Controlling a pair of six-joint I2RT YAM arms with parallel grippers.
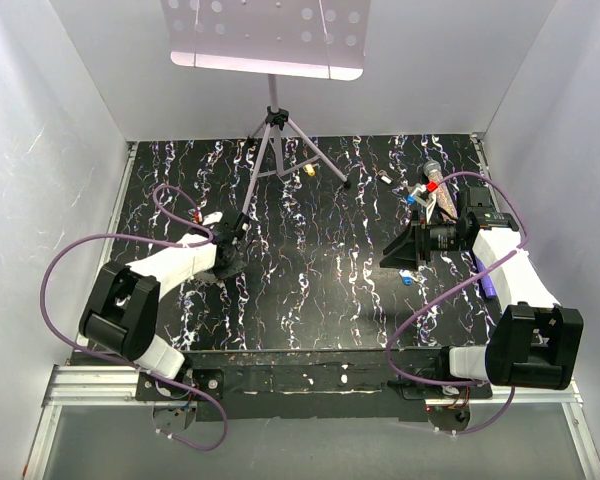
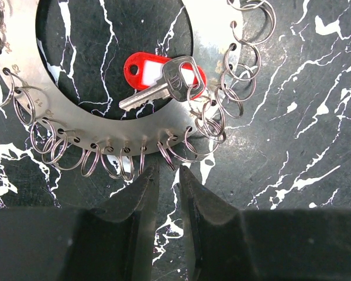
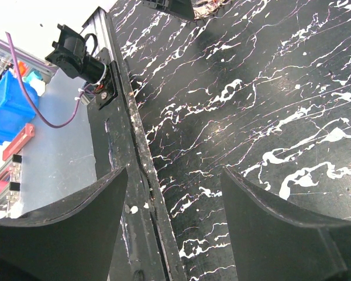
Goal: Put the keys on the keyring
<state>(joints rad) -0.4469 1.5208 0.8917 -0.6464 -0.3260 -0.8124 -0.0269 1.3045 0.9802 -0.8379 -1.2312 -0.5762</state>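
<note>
One silver key with a red tag is lying in the hole of the keyring. Its head is overlapping the inner edge of that flat metal band, whose outer edge is carrying a row of small split rings. I cannot tell whether the key is hooked onto any of them. The keyring is sitting on the left half of the dark marbled worktop, about midway between its near and far edges.

The left gripper is hovering over the keyring's rim with its jaws narrow, bare worktop showing through the slit. Its tips are pointing at the split rings just ahead; contact cannot be judged.

The right gripper is hanging above the right half with its jaws spread wide and nothing between them.

A yellow-headed key is lying near the far edge beside a tripod stand. A blue-headed key is resting toward the far right corner, just beside a glittery tube. A purple pen is lying along the right edge.
</note>
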